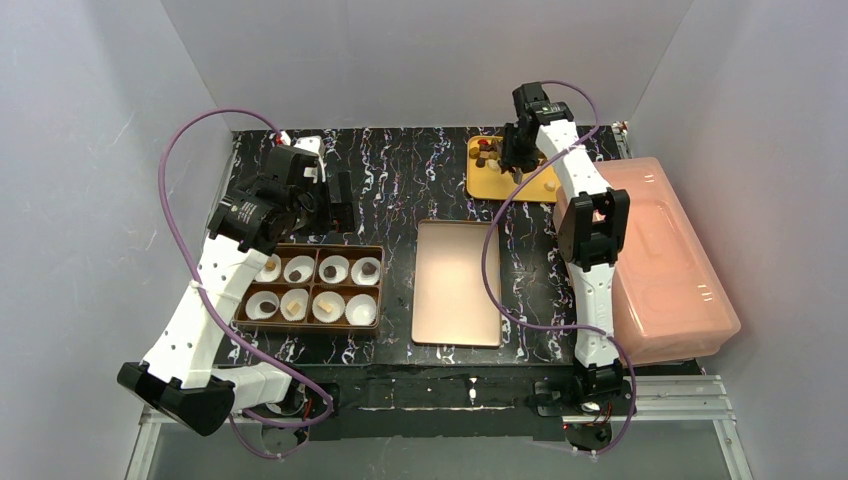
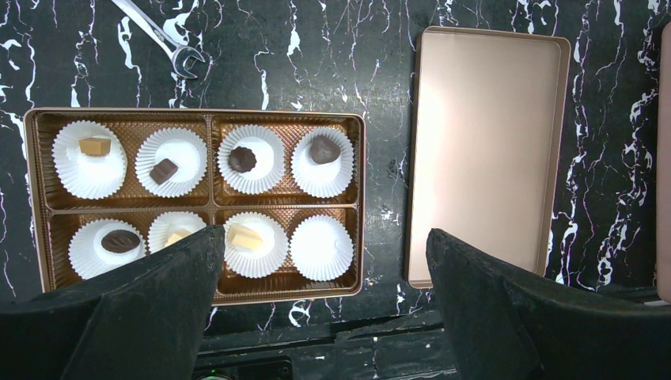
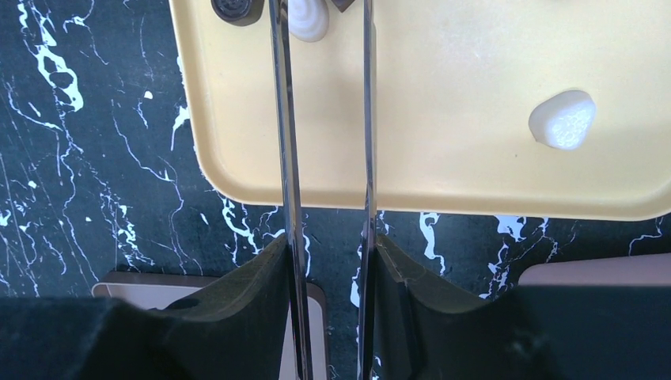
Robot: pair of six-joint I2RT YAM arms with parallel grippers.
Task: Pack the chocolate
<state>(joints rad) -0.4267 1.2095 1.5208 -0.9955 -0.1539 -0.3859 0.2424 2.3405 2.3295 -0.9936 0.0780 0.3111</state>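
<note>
Where the right gripper (image 3: 328,247) hangs just short of the flat yellow plastic tray (image 3: 475,158), its black fingers (image 3: 237,317) are clamped on a pair of thin metal tweezers (image 3: 286,158) whose blades reach out over the tray's rounded near rim, a narrow gap apart; one cream-white chocolate chunk (image 3: 307,17) sits between the blades at the top of the wrist view, though whether they pinch it I can't tell. A dark chunk (image 3: 233,8) lies just left of the blades, another cream chunk (image 3: 563,120) well off to their right with bare tray between. The left gripper (image 2: 324,237), fingers spread wide, hovers above the near side of the brown eight-cup box (image 2: 210,112), where seven white paper cups (image 2: 79,178) each hold a piece and the near-right cup (image 2: 320,247) shows only paper. A flat copper-brown rectangular lid (image 2: 487,150) lies just right of the box, a strip of black marbled table (image 2: 388,158) between them
</note>
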